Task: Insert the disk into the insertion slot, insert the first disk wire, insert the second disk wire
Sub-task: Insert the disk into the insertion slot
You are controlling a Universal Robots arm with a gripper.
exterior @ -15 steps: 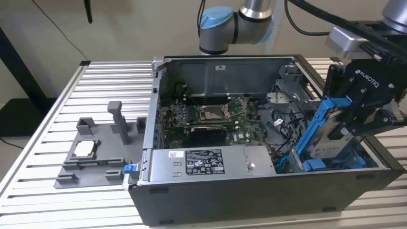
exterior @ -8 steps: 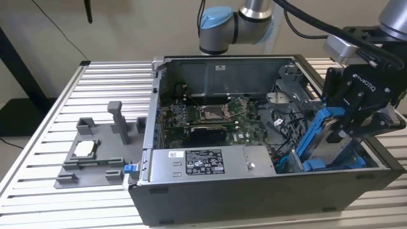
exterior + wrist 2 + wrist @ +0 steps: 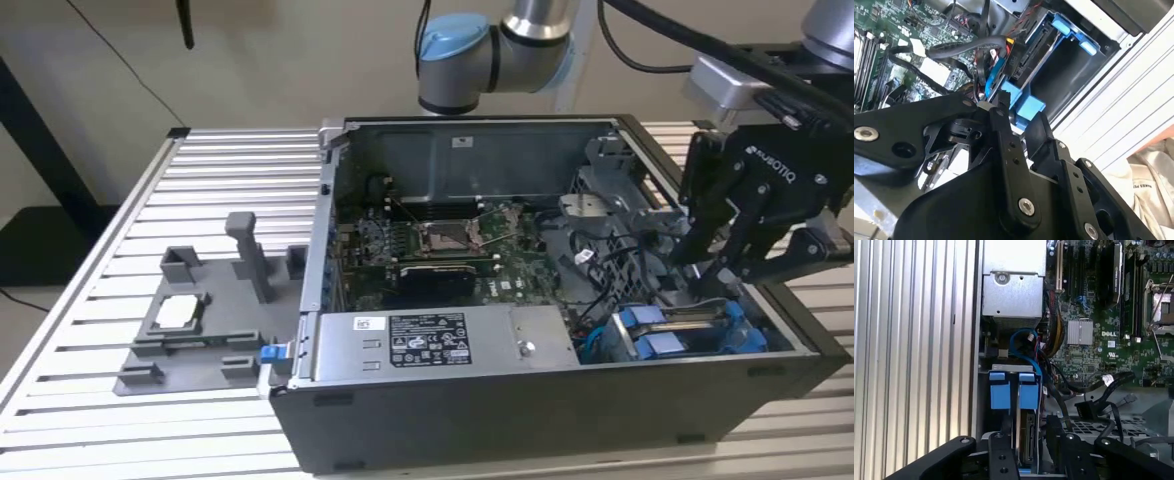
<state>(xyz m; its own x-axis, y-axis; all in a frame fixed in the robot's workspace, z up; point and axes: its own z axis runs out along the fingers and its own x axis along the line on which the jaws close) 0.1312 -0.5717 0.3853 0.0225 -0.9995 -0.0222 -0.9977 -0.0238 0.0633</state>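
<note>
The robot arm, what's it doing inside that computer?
It's working in an open computer case on a table. Its gripper hangs at the exterior view's right, right over the disk. The disk stands on edge in its blue carrier and looks to be sitting in the insertion slot. Loose wires lie beside it, over the green board.

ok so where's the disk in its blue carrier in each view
Exterior view: disk, low at the exterior view's right.
First wrist view: disk, edge-on behind two blue tabs.
Second wrist view: disk, blue-framed, beside black cables.
Shared landmark: the green motherboard, in all three.
</note>
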